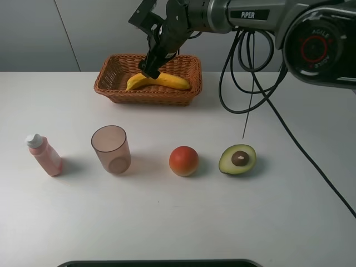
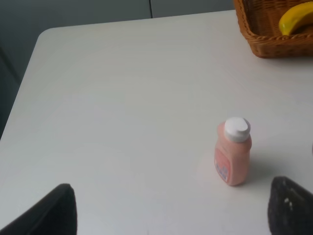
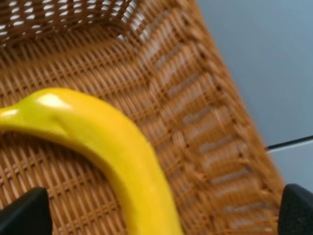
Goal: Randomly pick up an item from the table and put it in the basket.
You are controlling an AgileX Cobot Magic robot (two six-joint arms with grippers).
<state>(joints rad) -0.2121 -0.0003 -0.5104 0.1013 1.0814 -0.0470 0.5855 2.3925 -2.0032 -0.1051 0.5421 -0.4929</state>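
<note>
The yellow banana (image 1: pixel 167 81) lies inside the orange-brown wicker basket (image 1: pixel 111 89) at the back of the white table (image 1: pixel 167 222). My right gripper (image 1: pixel 150 71) hangs over the basket, just above the banana's middle. In the right wrist view the banana (image 3: pixel 112 147) rests on the basket weave (image 3: pixel 205 122), and the right gripper (image 3: pixel 161 215) is open with its fingers wide on either side. My left gripper (image 2: pixel 171 210) is open and empty above the table's left part; it is out of the exterior view. The left wrist view shows a basket corner (image 2: pixel 274 46) and a banana end (image 2: pixel 296 19).
In a row near the front stand a pink bottle (image 1: pixel 44 156) (image 2: pixel 233 152), a translucent pink cup (image 1: pixel 111 149), a round orange-red fruit (image 1: pixel 183 161) and a halved avocado (image 1: pixel 237 159). Black cables (image 1: pixel 245 83) hang from the right arm.
</note>
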